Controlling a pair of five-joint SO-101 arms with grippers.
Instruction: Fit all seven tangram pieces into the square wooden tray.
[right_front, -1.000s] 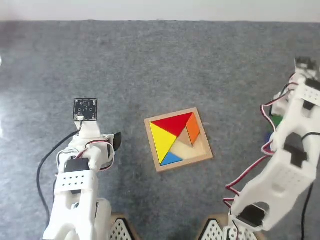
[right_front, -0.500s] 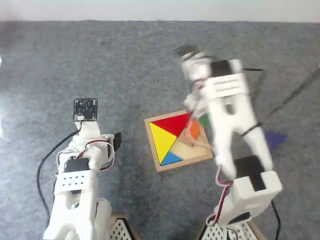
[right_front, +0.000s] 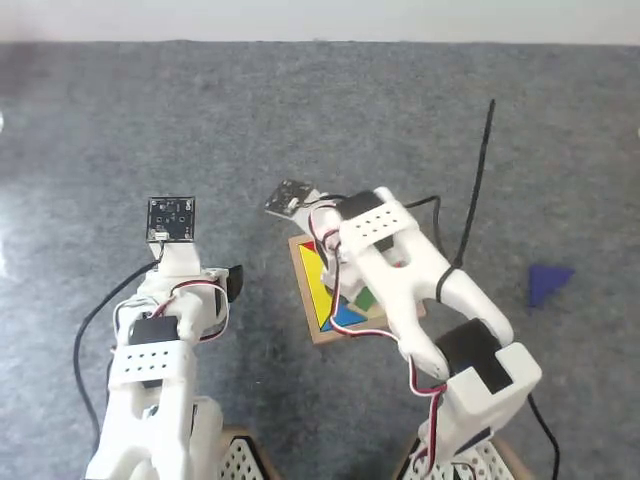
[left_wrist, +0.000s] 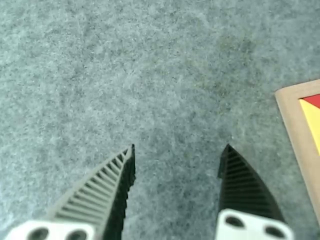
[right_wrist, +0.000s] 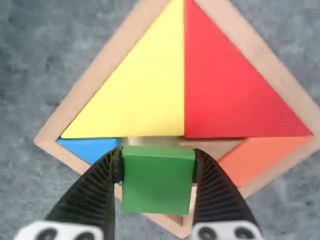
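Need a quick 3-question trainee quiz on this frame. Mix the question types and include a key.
1. True or false: the right gripper is shut on the green piece, at the wooden tray.
2. Which piece lies outside the tray on the grey mat? A) red B) dark blue C) yellow
3. Is the left gripper open or shut, and is it holding anything?

Key: 1 true; 2 B; 3 open, holding nothing.
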